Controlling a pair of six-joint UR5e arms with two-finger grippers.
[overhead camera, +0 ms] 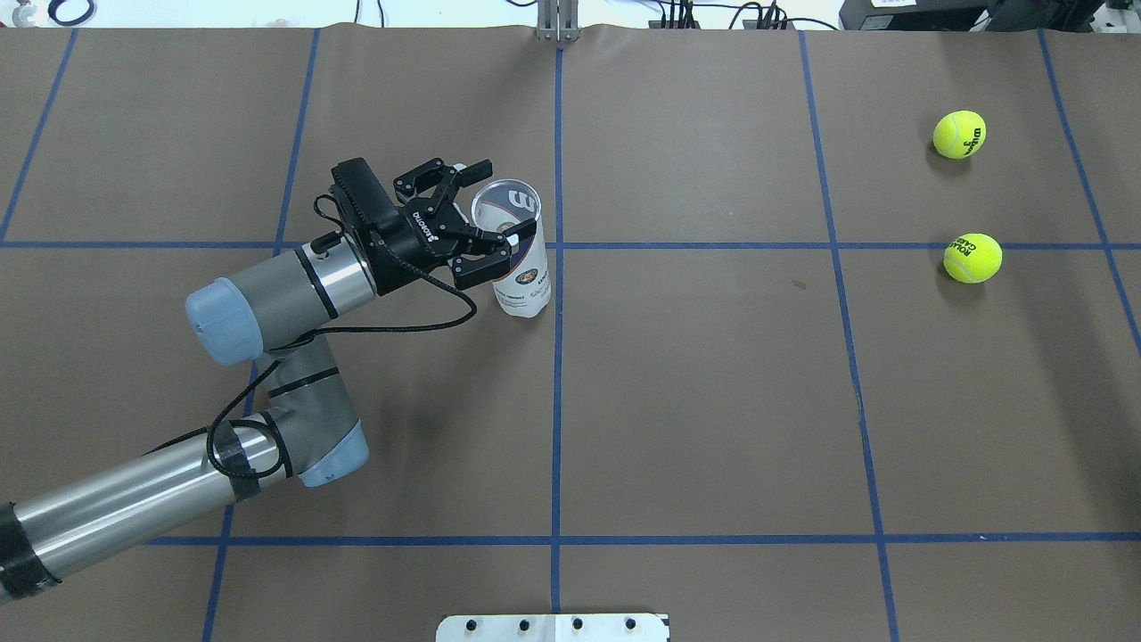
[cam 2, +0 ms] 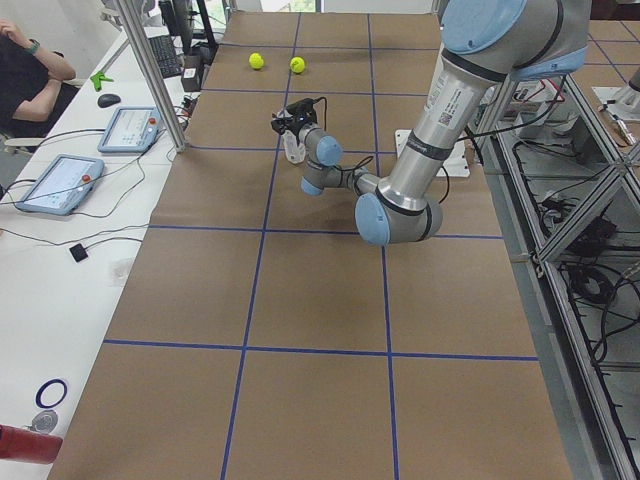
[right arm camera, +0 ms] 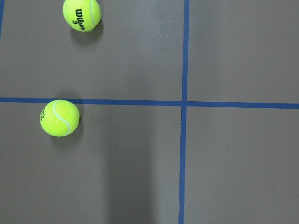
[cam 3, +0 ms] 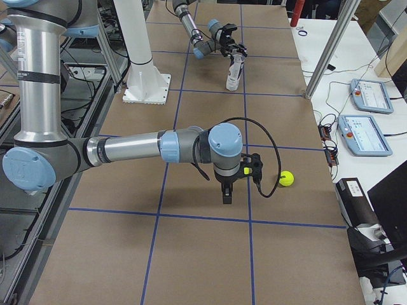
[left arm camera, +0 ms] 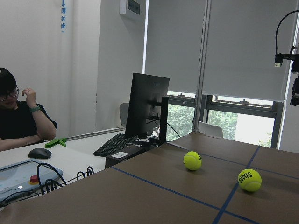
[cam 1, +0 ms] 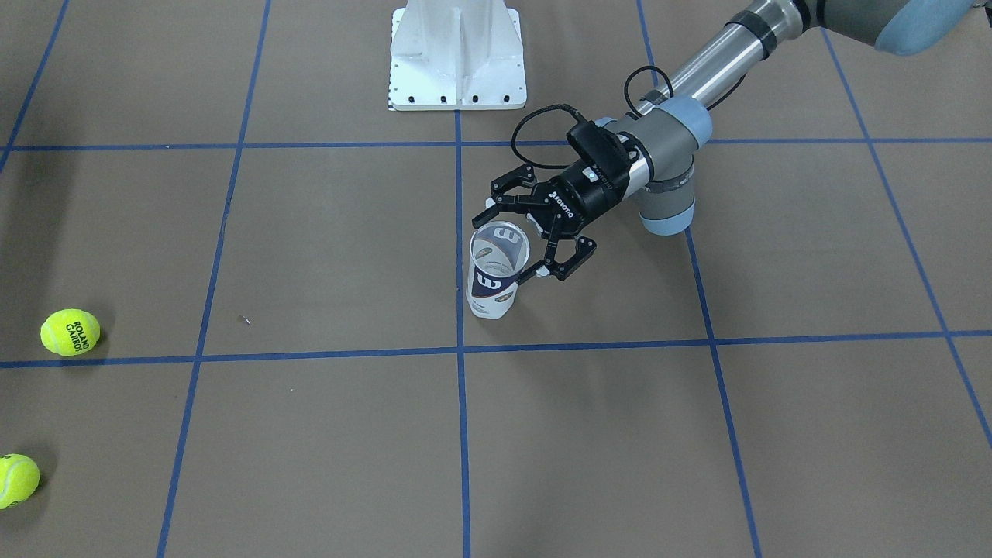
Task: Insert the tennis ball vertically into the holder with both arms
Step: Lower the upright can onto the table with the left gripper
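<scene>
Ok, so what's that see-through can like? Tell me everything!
The can is a clear plastic tube with a white and navy label bearing a white W. It stands upright on the brown table, top open, nothing inside. The left claw, open, straddles its upper part; whether it touches is unclear.

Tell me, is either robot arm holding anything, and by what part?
The left gripper straddles the clear plastic tennis-ball can just below its silver rim; whether it is clamped cannot be told. The right gripper holds nothing visible.
</scene>
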